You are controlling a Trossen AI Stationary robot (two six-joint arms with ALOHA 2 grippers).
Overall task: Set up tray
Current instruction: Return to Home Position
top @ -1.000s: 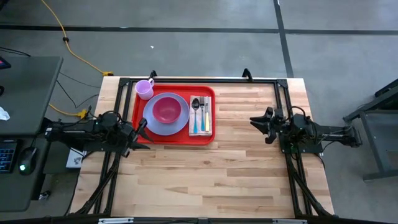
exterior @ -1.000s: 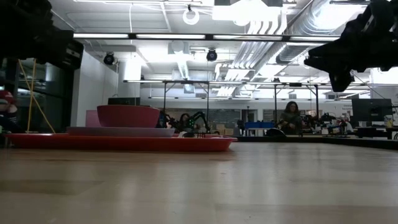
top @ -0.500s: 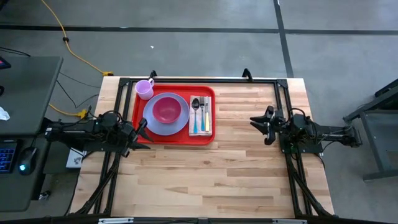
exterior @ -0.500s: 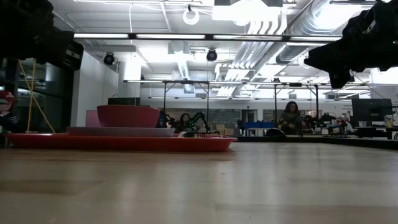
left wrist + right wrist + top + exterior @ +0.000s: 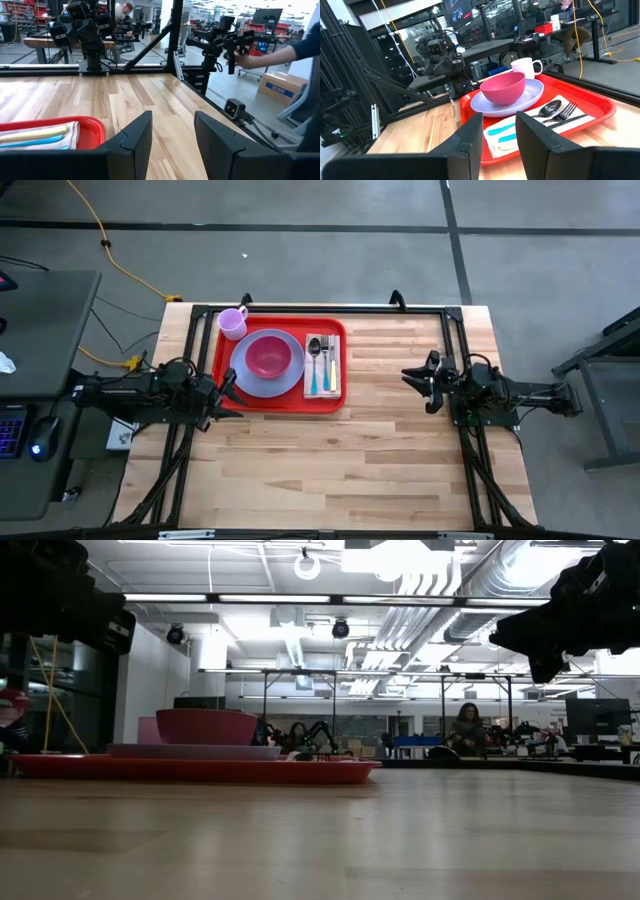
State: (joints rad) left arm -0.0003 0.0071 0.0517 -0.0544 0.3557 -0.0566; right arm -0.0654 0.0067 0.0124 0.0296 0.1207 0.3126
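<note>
Held raised at opposite desk (image 5: 340, 460) sides, touching nothing, to spare tray (image 5: 285, 404) setting (plate (image 5: 288, 382), bowl (image 5: 268, 356), mug (image 5: 232, 322), 3 utensils (image 5: 322, 362)): left claw (image 5: 229, 391), right claw (image 5: 420, 379), both released, empty.

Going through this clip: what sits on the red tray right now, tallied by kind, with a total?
Mug: 1
Plate: 1
Bowl: 1
Napkin: 1
Spoon: 1
Fork: 1
Knife: 1
Total on the tray: 7
</note>
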